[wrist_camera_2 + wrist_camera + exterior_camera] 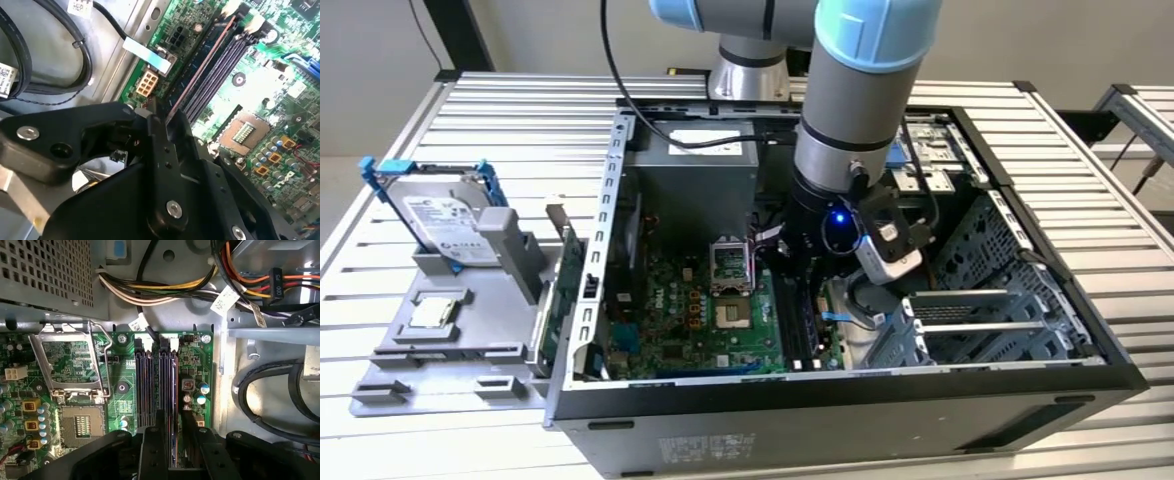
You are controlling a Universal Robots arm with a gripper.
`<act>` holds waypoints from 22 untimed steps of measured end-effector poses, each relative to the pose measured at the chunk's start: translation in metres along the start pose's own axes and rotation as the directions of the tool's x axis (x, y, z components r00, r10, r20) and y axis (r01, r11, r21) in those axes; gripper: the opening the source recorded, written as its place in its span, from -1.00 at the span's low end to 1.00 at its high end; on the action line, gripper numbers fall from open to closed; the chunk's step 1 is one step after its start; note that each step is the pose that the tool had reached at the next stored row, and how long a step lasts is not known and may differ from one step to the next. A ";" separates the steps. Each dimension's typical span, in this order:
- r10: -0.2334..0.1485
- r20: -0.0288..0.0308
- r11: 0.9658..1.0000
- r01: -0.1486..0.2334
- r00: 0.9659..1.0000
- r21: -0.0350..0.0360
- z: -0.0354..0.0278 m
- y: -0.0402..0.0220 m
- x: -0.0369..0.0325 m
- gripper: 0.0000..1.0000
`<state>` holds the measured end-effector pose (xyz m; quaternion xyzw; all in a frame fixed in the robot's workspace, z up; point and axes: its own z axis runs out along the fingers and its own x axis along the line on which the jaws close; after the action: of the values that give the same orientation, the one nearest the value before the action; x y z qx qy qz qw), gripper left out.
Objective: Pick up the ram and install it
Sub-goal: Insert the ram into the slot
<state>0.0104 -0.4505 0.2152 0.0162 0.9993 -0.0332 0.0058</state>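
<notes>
Inside one open computer case (607,250), the fingers (152,450) sit open around one ram (173,405) in one of four slots (150,385).

Tool (167,117) open around ram (200,70) edge-on, in black motherboard slot (220,70)

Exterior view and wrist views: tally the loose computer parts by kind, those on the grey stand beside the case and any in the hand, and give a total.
hard drive: 1
processor chip: 1
green circuit card: 1
Total: 3
</notes>
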 end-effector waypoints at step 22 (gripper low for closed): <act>-0.003 -0.009 0.998 0.002 1.000 -0.069 -0.0252 -0.0049 -0.0005 -1.00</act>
<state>0.0104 -0.4538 0.2407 0.0149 0.9999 0.0014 0.0020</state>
